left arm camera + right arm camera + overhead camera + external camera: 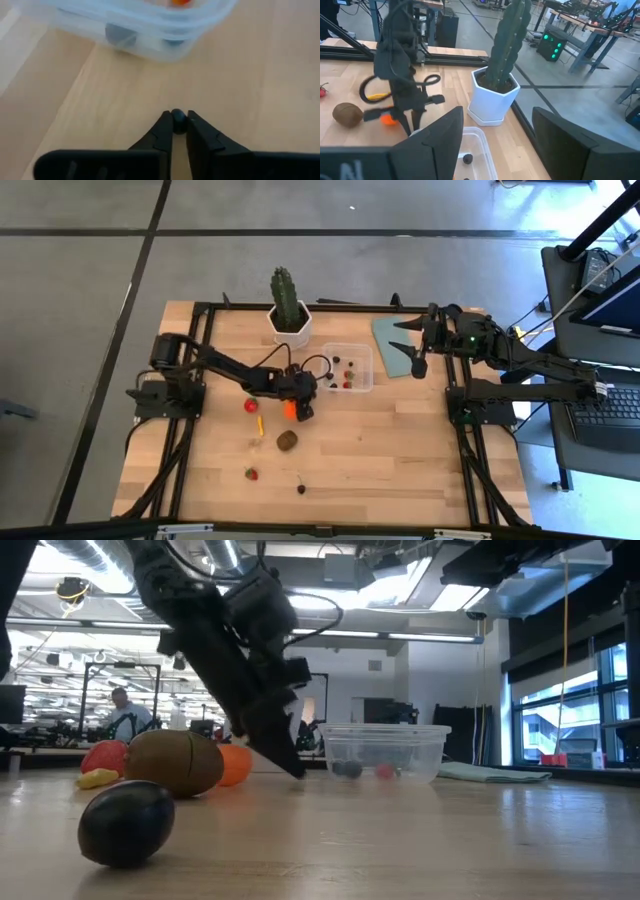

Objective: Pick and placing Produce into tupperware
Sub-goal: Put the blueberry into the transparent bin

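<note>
The clear tupperware [350, 367] sits right of the cactus [288, 305] and holds dark berries and a red piece. My left gripper [303, 410] is down at the table beside the orange ball [289, 410], near the tupperware's [145, 30] corner, shut on a small dark berry [178, 120]. On the table lie a strawberry [250, 406], the yellow stick [258, 424], the brown oval [287, 441], another strawberry [252, 474] and a dark berry [301, 489]. My right gripper [418, 358] hangs open over the blue-grey lid [395, 340]. My left gripper pinches the dark berry [178, 119] between its two fingertips [165, 127], at their free ends only. The fingers slant down from the table's left side, and their tips [297, 768] reach table level; whether the berry is lifted clear I cannot tell.
The cactus in its white hexagonal pot [492, 97] stands just beyond the tupperware [470, 150]. The lid [490, 773] lies flat to the tupperware's [385, 750] right. Bare wood spans the near right part of the table. A person shows far off in the room behind.
</note>
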`<state>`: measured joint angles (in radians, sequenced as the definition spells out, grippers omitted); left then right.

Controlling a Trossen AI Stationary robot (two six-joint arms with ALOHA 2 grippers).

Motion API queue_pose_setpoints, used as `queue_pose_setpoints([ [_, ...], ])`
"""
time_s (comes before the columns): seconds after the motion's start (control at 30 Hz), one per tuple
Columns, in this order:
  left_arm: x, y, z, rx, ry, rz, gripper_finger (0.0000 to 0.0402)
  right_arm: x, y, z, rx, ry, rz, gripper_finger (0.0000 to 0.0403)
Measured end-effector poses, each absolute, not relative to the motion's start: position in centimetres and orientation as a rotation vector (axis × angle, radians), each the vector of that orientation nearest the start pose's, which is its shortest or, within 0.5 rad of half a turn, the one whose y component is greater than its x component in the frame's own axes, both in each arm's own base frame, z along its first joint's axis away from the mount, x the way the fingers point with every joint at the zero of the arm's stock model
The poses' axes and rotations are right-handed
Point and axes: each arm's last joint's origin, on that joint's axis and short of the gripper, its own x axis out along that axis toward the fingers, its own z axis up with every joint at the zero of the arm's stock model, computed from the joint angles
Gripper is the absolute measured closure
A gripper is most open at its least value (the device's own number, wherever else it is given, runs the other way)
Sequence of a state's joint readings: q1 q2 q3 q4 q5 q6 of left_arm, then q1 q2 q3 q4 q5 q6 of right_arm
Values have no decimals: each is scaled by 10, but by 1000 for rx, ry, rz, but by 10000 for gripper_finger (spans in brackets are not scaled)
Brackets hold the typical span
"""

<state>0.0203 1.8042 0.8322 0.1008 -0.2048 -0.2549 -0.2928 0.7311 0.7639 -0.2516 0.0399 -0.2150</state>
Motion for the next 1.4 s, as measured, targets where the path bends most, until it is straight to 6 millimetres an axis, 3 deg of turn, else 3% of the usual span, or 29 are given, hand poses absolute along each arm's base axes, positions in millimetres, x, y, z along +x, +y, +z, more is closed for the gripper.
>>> queue_pose_setpoints([
  [0.2, 316, 24, 157, -188, 802, 322, 373, 153, -48, 327, -187, 251, -319, 164],
  [0.3, 317, 33, 180, -187, 668, 329, 376, 154, -48, 327, -189, 249, -318, 164],
  [0.43, 325, 46, 195, -185, 497, 343, 371, 154, -48, 328, -190, 246, -320, 164],
  [0.53, 332, 53, 194, -194, 419, 342, 368, 154, -48, 328, -190, 246, -319, 164],
  [0.77, 347, 58, 169, -213, 388, 336, 376, 154, -48, 329, -191, 233, -321, 164],
  [0.87, 356, 59, 165, -237, 437, 336, 370, 154, -48, 330, -193, 218, -323, 164],
  [1.03, 383, 63, 185, -166, 578, 303, 375, 154, -48, 333, -194, 189, -327, 164],
  [1.2, 398, 77, 198, -185, 778, 339, 374, 155, -48, 333, -168, 181, -329, 164],
  [1.4, 419, 86, 190, -245, 916, 274, 371, 155, -48, 333, -141, 177, -332, 164],
])
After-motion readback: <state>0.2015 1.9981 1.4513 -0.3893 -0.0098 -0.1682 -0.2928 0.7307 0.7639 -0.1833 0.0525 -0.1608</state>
